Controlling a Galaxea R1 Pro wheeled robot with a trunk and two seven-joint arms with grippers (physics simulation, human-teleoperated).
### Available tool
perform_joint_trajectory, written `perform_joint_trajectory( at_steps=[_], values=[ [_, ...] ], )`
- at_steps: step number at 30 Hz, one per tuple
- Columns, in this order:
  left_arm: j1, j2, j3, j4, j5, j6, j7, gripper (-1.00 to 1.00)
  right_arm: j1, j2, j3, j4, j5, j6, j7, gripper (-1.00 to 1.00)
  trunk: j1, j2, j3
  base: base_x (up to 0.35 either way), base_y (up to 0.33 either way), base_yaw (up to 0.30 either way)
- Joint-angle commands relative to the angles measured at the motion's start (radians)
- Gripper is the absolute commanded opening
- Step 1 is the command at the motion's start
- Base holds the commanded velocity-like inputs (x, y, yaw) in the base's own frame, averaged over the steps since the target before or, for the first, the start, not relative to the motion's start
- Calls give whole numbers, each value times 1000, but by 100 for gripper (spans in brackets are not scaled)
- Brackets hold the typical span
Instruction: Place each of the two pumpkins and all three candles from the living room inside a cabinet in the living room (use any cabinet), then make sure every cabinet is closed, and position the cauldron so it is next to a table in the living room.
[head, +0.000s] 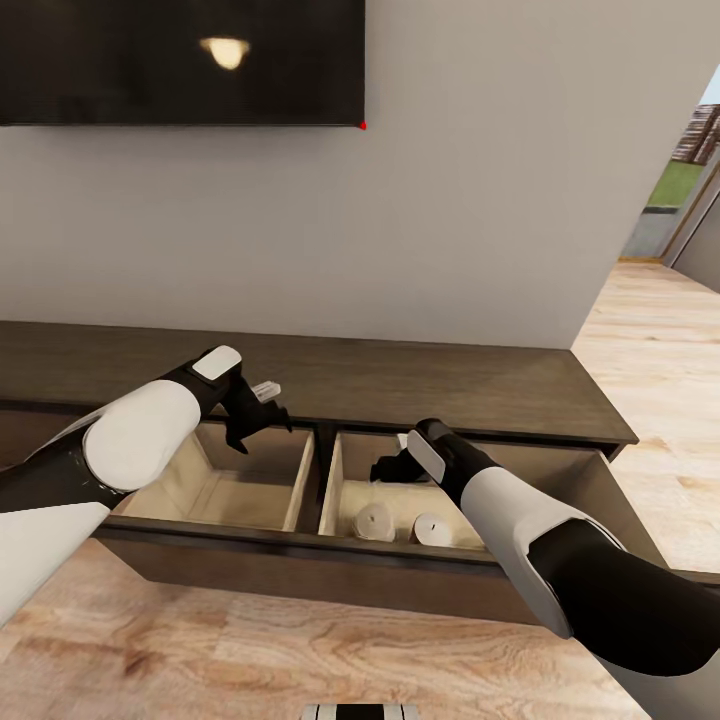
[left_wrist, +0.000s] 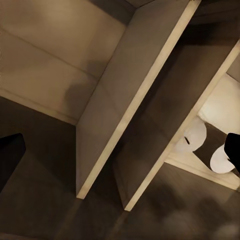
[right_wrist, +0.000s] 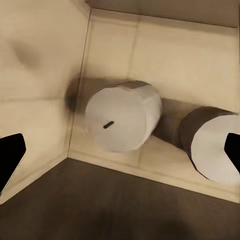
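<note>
Candles (head: 376, 520) upright in open cabinet (head: 300, 380) drawer; right hand (head: 392, 468) above, open.

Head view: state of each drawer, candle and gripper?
left drawer: pulled open, nothing visible inside
right drawer: pulled open, holds both candles
candle nearer the divider: upright, wick up, in the right drawer
second candle: upright beside the first
left gripper: over the left drawer, open, empty
right gripper: over the right drawer, open, empty
</note>
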Motion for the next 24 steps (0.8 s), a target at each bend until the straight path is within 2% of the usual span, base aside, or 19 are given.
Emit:
perform_joint_trajectory(
  at_steps=[1, 5, 20, 24],
  values=[
    [0, 0, 1, -2, 10, 2, 10, 100, -1, 0, 4, -1, -11, -3, -9, 100, 0, 0, -1, 0, 0, 0],
    [0, 0, 1, -2, 9, 1, 9, 100, -1, 0, 4, 0, -11, -25, -9, 100, 0, 0, -1, 0, 0, 0],
    [1, -1, 1, -2, 7, -9, 5, 100, 1, 0, 3, 3, -10, -29, -10, 100, 0, 0, -1, 0, 0, 0],
    [1, -1, 0, 2, 5, -16, 5, 100, 1, 0, 4, 2, -9, -29, -11, 100, -2, 1, 15, 0, 0, 0]
  ],
)
